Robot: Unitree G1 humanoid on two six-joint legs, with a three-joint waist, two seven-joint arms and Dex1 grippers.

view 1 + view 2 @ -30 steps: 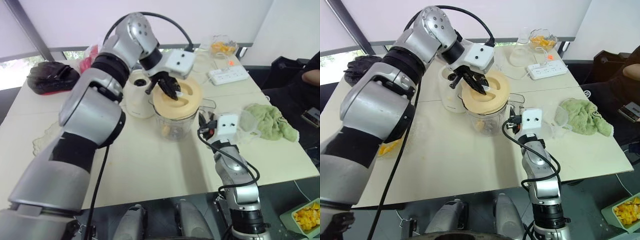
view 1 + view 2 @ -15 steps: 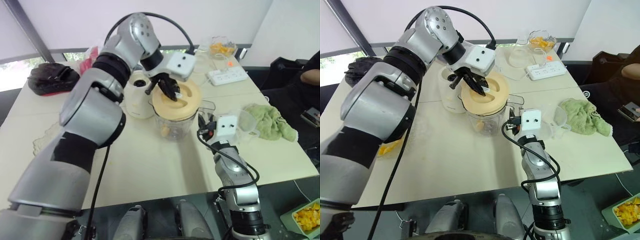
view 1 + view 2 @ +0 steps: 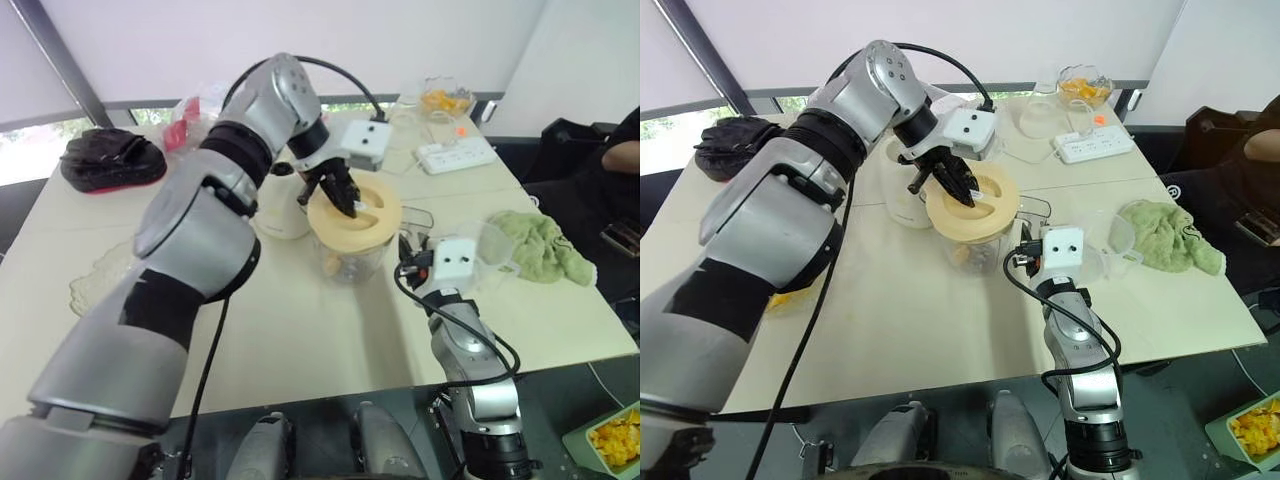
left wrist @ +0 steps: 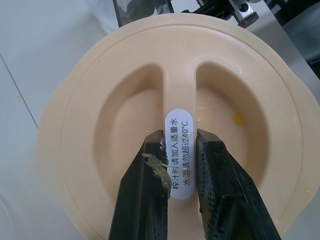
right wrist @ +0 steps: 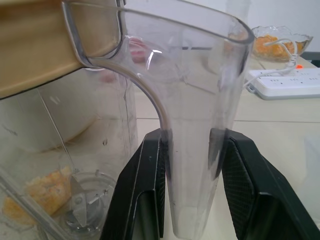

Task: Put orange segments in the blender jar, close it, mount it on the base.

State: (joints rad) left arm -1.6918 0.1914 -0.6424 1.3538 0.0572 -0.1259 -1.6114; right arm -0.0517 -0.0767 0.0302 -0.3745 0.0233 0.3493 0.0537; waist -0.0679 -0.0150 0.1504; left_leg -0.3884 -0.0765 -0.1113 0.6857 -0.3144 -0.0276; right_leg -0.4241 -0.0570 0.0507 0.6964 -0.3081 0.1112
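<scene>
Over the last second the cream lid (image 4: 170, 125), pinched by its centre rib in the left end effector (image 4: 172, 150), is seen lowered and levelled onto the mouth of the blender jar (image 3: 350, 255), where it was tilted higher before; closing is judged nearly done, with seating not confirmed. The jar handle (image 5: 192, 125) is clamped between the fingers of the right end effector (image 5: 192, 165). Orange segments (image 5: 37, 192) lie at the jar bottom by the blades. The base (image 3: 278, 205) stands on the pale counter (image 3: 300, 330) at the jar's ten o'clock, just beside it. A green cloth (image 3: 545, 245) lies at three o'clock, a power strip (image 3: 455, 152) at one o'clock, beneath a window blind.
</scene>
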